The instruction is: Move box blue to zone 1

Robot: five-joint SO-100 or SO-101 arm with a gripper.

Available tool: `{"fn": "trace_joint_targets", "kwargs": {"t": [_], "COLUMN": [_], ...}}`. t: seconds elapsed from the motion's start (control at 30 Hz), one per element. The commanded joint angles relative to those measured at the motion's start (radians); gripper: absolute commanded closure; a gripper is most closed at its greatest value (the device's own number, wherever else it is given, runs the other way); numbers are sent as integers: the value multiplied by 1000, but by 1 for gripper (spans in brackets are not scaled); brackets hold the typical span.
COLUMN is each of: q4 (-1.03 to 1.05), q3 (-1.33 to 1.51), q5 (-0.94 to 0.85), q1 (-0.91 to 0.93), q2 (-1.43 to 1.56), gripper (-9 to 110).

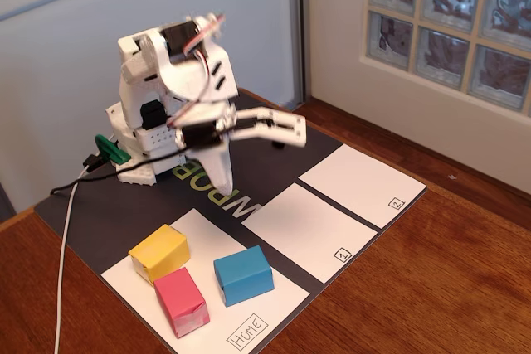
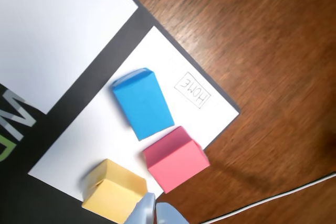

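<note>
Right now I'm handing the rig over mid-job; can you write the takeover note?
Tool: empty, raised over the Home panel; it is shut.
Blue box: on the Home panel beside the pink box and yellow box, untouched.
Zone 1: bare.
Done: nothing yet.
Left: grasp the blue box, carry it to zone 1, release.

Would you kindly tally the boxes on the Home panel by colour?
Blue box: 1
Yellow box: 1
Pink box: 1
Total: 3, all on the Home panel.
</note>
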Motion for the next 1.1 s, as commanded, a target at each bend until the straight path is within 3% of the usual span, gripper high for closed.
{"fn": "trace_joint_targets", "kwargs": {"t": [0.0, 0.3, 0.5, 0.73, 1.07], "q4": [164, 164, 164, 164, 164], "q3": [-67, -67, -80, -83, -94], "q5": [-35, -98, -155, -304, -304], "q1": [-37, -46, -66, -67, -31], "q2": [14, 0, -44, -109, -227], "gripper": [102, 88, 102, 102, 102]}}
